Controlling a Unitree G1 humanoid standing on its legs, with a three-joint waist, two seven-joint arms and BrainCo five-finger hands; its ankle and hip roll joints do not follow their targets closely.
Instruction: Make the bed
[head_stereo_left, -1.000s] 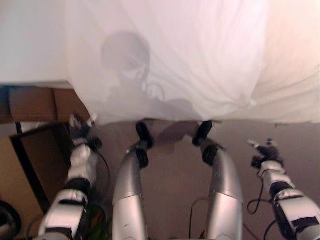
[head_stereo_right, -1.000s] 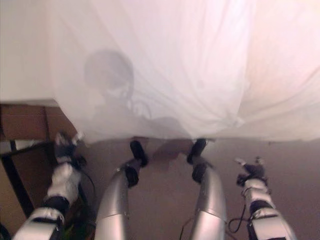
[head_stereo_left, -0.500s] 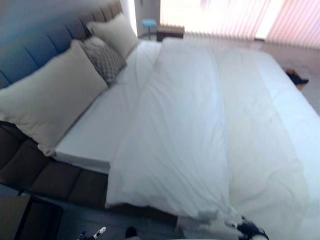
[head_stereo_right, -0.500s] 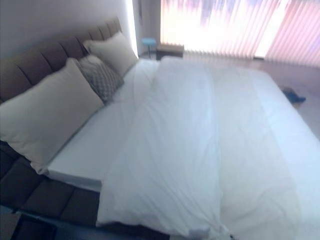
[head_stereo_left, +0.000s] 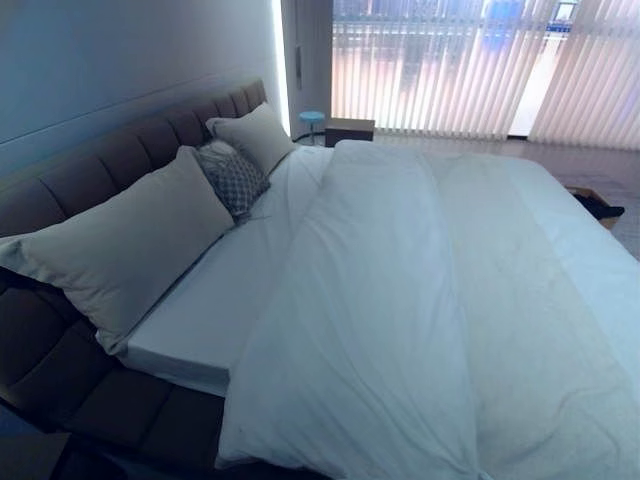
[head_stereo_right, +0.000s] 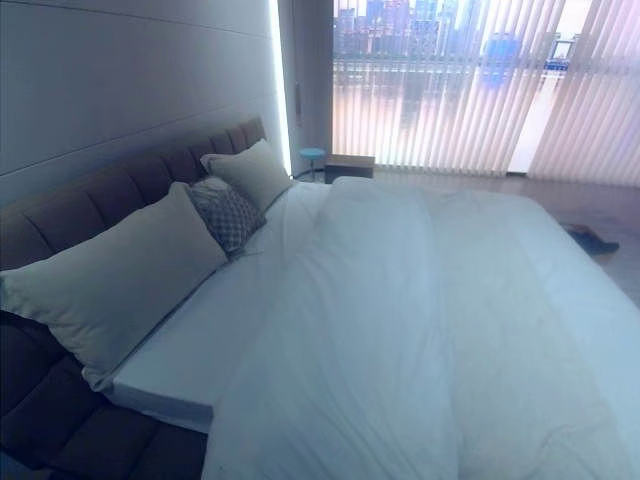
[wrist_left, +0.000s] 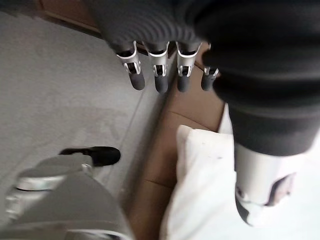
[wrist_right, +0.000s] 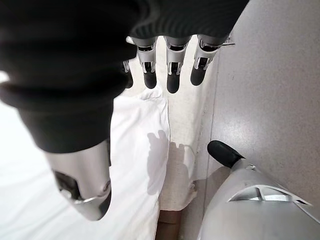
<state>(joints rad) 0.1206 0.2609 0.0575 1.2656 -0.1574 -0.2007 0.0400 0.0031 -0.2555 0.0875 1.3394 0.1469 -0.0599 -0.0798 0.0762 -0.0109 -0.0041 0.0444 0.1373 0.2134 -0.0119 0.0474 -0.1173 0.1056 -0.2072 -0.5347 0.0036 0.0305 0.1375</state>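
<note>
A white duvet (head_stereo_left: 400, 300) lies along the bed, covering its middle and right side, with long folds running toward the window. On the left, a strip of bare white sheet (head_stereo_left: 215, 300) is uncovered. A large cream pillow (head_stereo_left: 120, 250), a grey patterned cushion (head_stereo_left: 232, 178) and a second cream pillow (head_stereo_left: 255, 135) lean on the padded headboard (head_stereo_left: 60, 190). My left hand (wrist_left: 161, 80) hangs with straight fingers above the floor beside a white hanging edge of bedding (wrist_left: 200, 190), holding nothing. My right hand (wrist_right: 172, 75) hangs the same way over the duvet's edge (wrist_right: 140, 150), empty.
A dark nightstand (head_stereo_left: 349, 131) and a small blue stool (head_stereo_left: 312, 117) stand past the head of the bed. Vertical blinds (head_stereo_left: 450, 70) cover the far window. A brown box with something dark in it stands on the floor at the far right. Grey floor (wrist_left: 65, 100) runs along the bed's near side.
The head camera has swung up from the duvet's hanging edge and the floor to a view across the whole bed. The bedding itself has not visibly moved.
</note>
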